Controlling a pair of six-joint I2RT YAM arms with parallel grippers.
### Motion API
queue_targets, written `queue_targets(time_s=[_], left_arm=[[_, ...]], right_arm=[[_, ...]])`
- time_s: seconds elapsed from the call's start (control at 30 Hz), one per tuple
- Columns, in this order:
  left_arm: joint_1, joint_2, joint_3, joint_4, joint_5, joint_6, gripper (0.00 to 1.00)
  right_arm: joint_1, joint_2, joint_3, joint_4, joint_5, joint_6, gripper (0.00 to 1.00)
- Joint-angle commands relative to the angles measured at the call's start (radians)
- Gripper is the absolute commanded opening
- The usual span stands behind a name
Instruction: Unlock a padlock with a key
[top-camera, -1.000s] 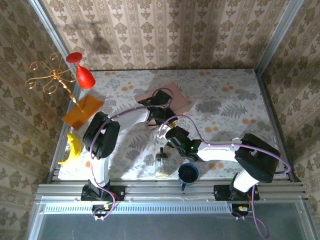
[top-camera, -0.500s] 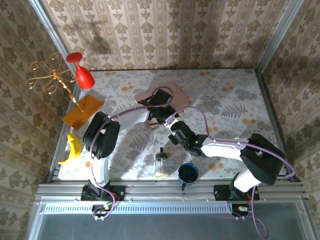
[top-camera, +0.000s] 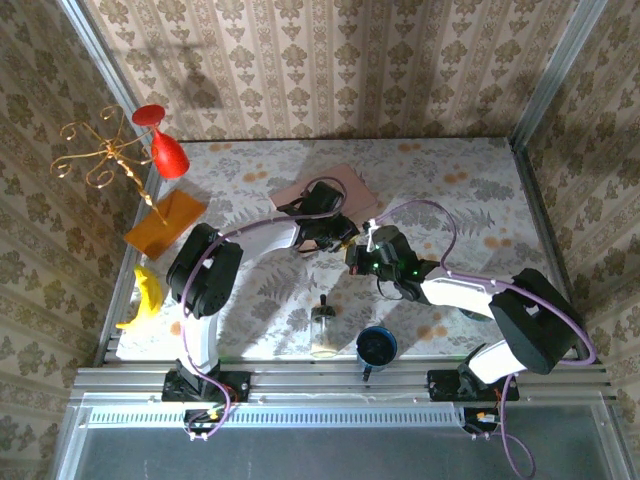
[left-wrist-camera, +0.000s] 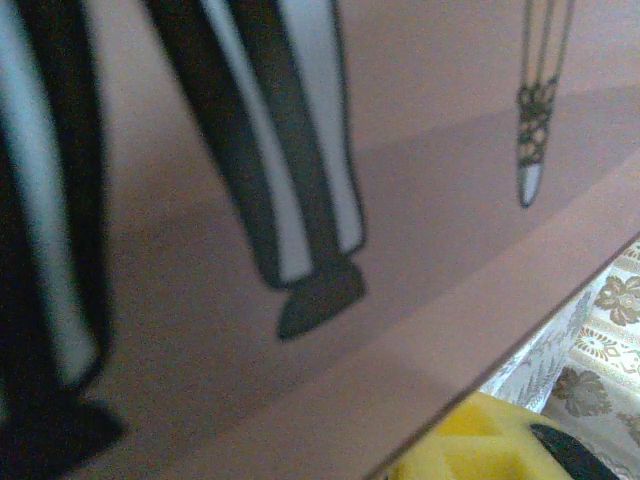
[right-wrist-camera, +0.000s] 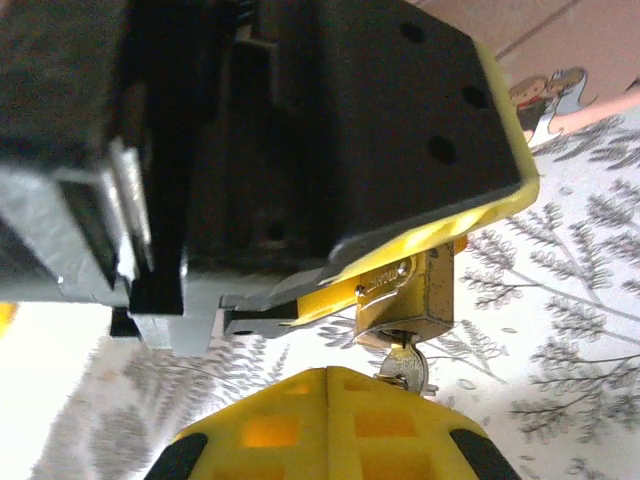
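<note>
— What are the right fingers doing?
— They are pressed together, and the right gripper slants down toward the key. Whether the key is pinched, I can't tell.
— And the key?
— It sticks out of the bottom of the padlock.
— Where is the padlock?
— It is pinched at the tips of the left fingers and held off the table, just in front of the pink box.
— And from above?
— The left gripper and the right one meet tip to tip. A jar and a blue cup stand nearer the arm bases.
</note>
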Motion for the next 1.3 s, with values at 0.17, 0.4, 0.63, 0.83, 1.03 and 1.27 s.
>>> queue_targets(time_s=[0.17,0.4,0.63,0.83,1.03,1.27], left_arm=[[-0.015,-0.037,-0.012,0.1,0.059,-0.026,0.0],[-0.015,-0.041,-0.021,0.107,0.055,-0.03,0.0],[-0.007,-0.042,-0.03,0.111,0.047,-0.036,0.0],[-0.003,-0.037,-0.017,0.117,0.046,-0.04,0.0],[-0.002,-0.031,0.0,0.105,0.056,-0.041,0.0],[0.002,-0.031,0.002,0.09,0.07,-0.04,0.0]], right_arm=[[-0.1,0.065,-0.086,0.168,-0.147,0.373,0.0],[-0.124,0.098,-0.129,0.284,-0.166,0.483,0.0],[-0.116,-0.08,-0.071,-0.085,-0.033,0.34,0.32],[-0.107,-0.27,-0.034,-0.327,0.09,0.186,0.37],[0.043,-0.293,0.097,-0.542,0.313,-0.11,0.33],[0.198,-0.152,0.268,-0.667,0.525,-0.354,0.28]])
